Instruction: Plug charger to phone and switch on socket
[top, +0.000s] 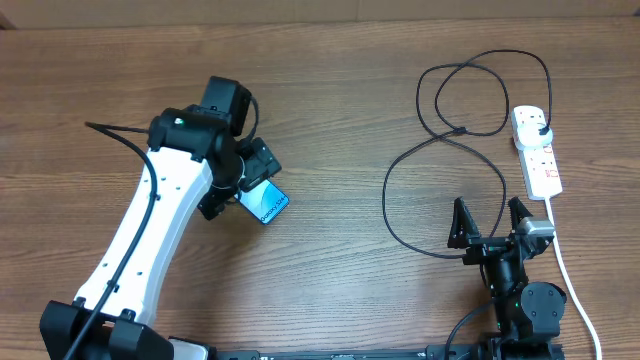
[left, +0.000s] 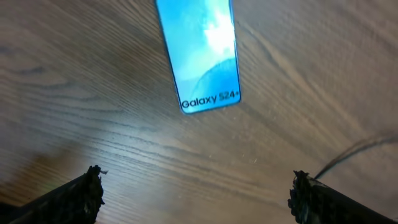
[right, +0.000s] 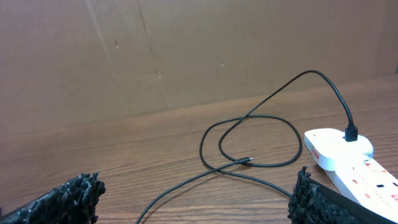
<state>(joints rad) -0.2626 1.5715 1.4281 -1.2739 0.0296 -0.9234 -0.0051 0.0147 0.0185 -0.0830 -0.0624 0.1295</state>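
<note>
The left arm is over the left half of the bench, its jaws spread wide and holding nothing. The phone lies flat on the wood just ahead of them. In the wrist view its long axis runs away from the jaws, tilted a little. The short end printed "Galaxy" faces the jaws and sits roughly midway between the two fingertips. From overhead only that end shows, as the wrist covers the rest.

The charger sprawls in loose loops across the right half, well apart from the phone. Its small plug tip lies inside the loops, ahead of the right arm and slightly right of the centre line of that arm's jaws. Those jaws are also wide open and empty, and one strand of cable crosses the wood low between them.

Farther right, the socket lies with its long axis running away from the right arm. The charger's black plug is seated at its far end, and its white cord trails back past the arm.

The right arm is clearly nearer the tip and the switches, and the left is nearer the phone. My reading is that the next move depends on carrying the tip leftward across the gap to the phone.
</note>
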